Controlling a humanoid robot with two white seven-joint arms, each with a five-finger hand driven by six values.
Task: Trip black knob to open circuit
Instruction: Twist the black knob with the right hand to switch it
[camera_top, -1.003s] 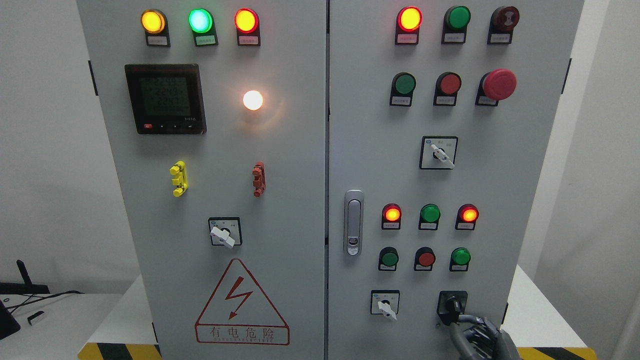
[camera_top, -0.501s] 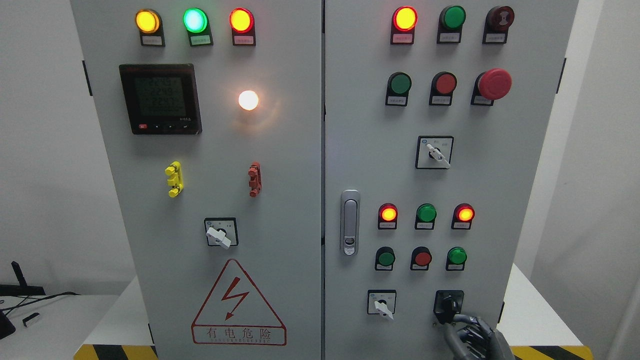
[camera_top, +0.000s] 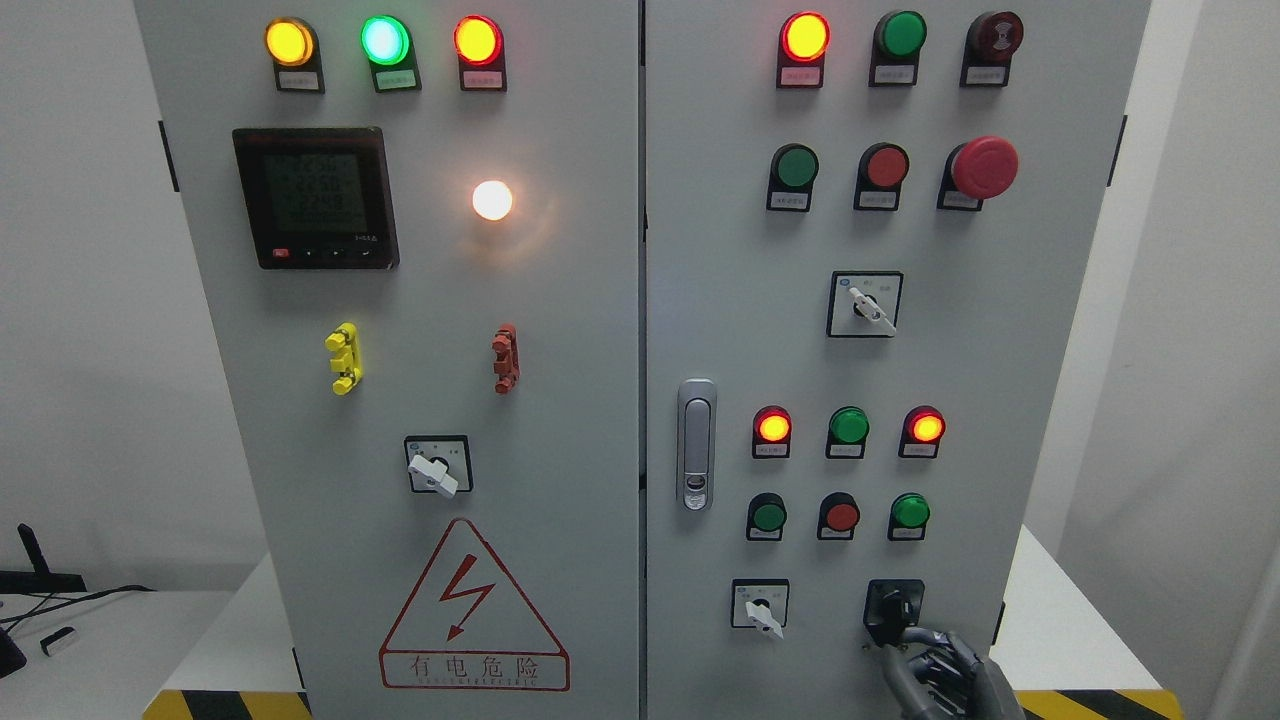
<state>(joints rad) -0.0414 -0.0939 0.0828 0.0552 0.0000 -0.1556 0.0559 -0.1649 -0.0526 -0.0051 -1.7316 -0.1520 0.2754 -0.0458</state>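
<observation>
One right hand (camera_top: 935, 665) reaches up at the cabinet's lower right, its curled fingertips (camera_top: 905, 638) on the black knob (camera_top: 893, 608), seemingly to turn it.

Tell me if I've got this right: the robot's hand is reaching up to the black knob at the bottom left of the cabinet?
Not quite. The head view shows the right hand at the black knob on the bottom right of the cabinet, not the bottom left. The rest holds: it reaches up from below.
</observation>
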